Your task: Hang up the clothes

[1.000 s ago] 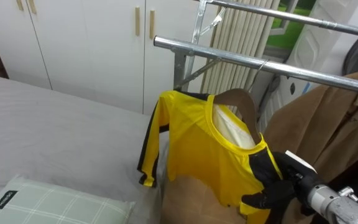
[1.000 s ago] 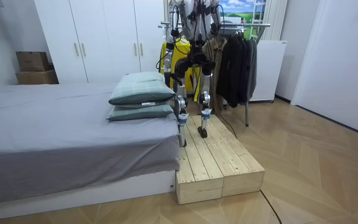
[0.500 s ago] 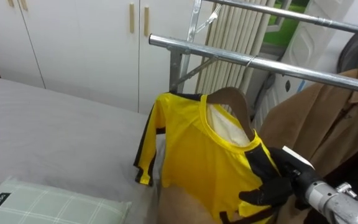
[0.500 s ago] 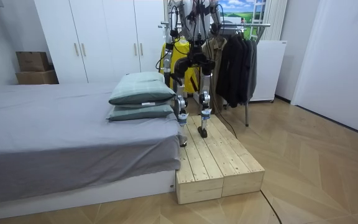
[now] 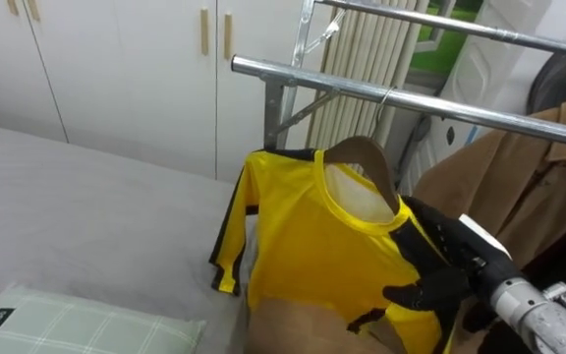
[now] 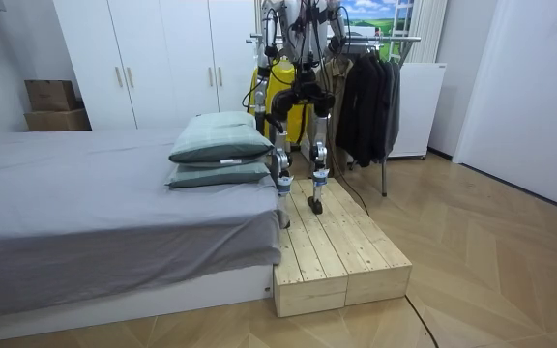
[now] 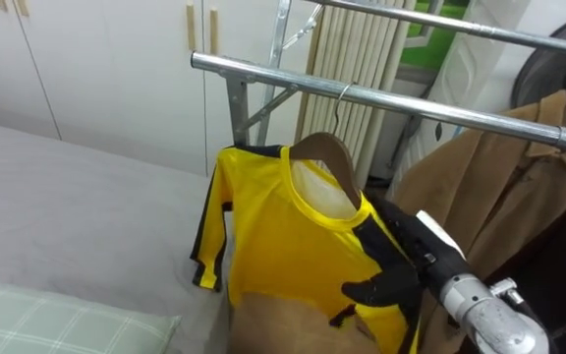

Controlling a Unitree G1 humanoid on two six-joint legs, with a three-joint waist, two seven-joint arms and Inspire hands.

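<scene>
A yellow shirt [image 5: 308, 246] with black trim hangs on a wooden hanger [image 5: 362, 152]. The hanger's wire hook [image 5: 388, 98] reaches up to the metal rail [image 5: 322, 84] of the clothes rack. My right hand [image 5: 447, 277] comes in from the lower right, its fingers and thumb open round the shirt's [image 7: 278, 236] left shoulder, where the hanger's end lies under the cloth. In the right eye view the right hand [image 7: 401, 270] is open at the same spot. In the room view I stand on a wooden platform [image 6: 337, 246] facing the rack.
A brown coat [image 5: 519, 192] hangs on the same rail to the right; a second rail [image 5: 460, 28] runs higher behind. White wardrobe doors [image 5: 116, 69] stand behind the grey bed [image 5: 77, 226]. A checked pillow [image 5: 77, 324] lies at lower left. Dark clothes [image 6: 366, 97] hang further along.
The whole picture has shifted a little. My right hand has risen slightly along the shirt's shoulder, and the shirt hangs a bit straighter under the rail.
</scene>
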